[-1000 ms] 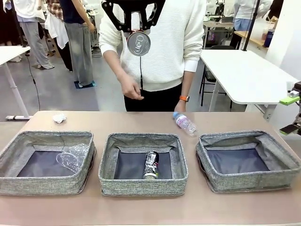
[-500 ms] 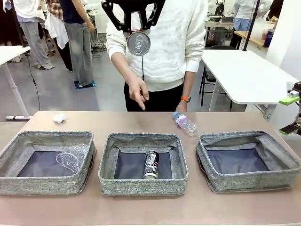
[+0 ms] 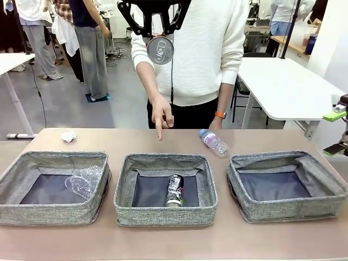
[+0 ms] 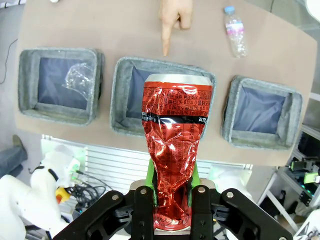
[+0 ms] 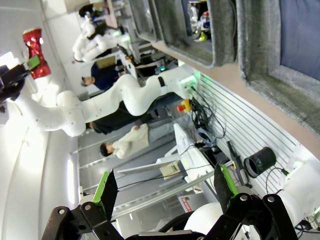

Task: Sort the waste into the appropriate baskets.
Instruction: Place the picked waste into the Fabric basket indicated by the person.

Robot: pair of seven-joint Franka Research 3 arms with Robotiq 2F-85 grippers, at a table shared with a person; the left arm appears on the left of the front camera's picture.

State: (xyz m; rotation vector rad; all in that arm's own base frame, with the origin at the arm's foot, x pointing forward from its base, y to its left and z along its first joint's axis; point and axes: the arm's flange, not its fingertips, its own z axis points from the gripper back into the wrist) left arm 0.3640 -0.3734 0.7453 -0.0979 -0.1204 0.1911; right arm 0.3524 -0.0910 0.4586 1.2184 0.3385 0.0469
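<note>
Two pieces are done, three are left. Straight below your left fingers [image 4: 141, 215], the middle basket [image 3: 163, 160] has the black can [image 3: 174, 190]; the left basket [image 3: 54, 159] has the container [image 3: 82, 183]. Your right gripper [image 5: 166, 186] is wide open, empty. Your left gripper [image 4: 173, 181] grips the red can [image 4: 175, 130]. Bottle [image 3: 213, 142] and paper ball [image 3: 68, 136] lie far below, on the table [image 3: 163, 244].
</note>
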